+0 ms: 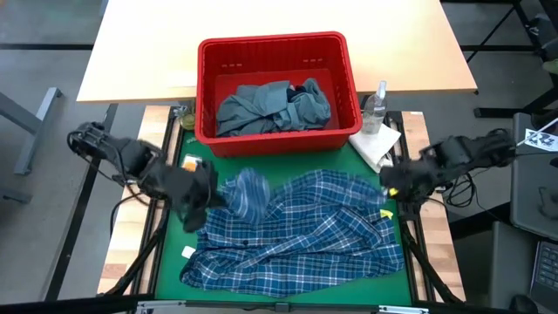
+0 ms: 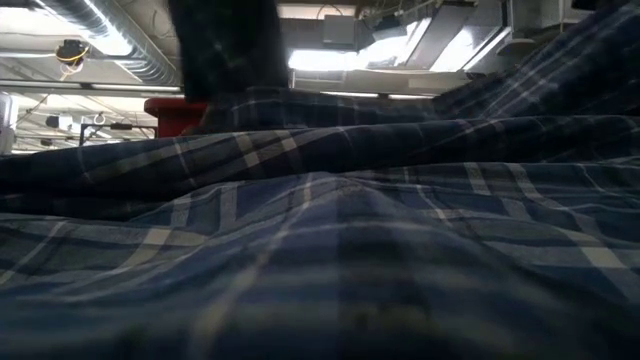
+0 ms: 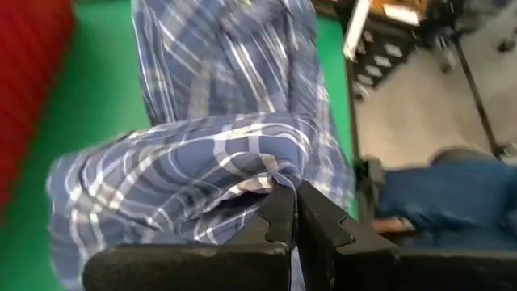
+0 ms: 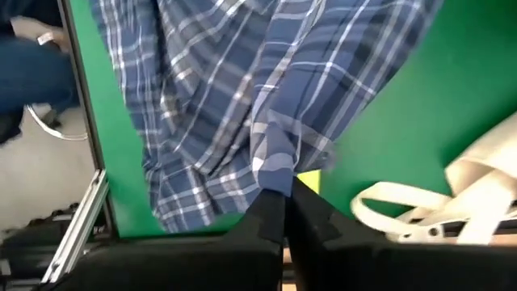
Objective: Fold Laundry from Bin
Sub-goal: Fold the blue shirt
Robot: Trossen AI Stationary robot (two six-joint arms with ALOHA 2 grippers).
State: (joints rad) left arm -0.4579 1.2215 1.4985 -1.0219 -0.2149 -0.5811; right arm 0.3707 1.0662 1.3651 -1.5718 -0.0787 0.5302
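1. Spreading the blue-and-white plaid cotton shirt (image 1: 301, 231) flat is the step in hand, judging by how it lies: rumpled across the green mat (image 1: 170, 262) on the worktop, in front of the red slotted plastic bin (image 1: 277, 48)
2. The left gripper (image 1: 209, 194) sits at the shirt's left edge with its fingers (image 3: 279, 214) pressed together on a bunched fold of plaid cloth; the right gripper (image 1: 390, 187) is at the shirt's right edge, its fingers (image 4: 271, 214) likewise clamped on a pinch of the fabric
3. To do this well, draw both pinches apart and level, towards the mat's left and right edges, so the creases in the middle pull out evenly
4. Keep the cloth low; lifting one side higher would likely twist the body of the shirt
5. A grey-blue crumpled soft garment (image 1: 275, 109) waits inside the bin, so keep the shirt clear of the bin's near wall
6. Mind the white cloth item with straps and clear spray bottle (image 1: 376, 106) near the mat's far right corner
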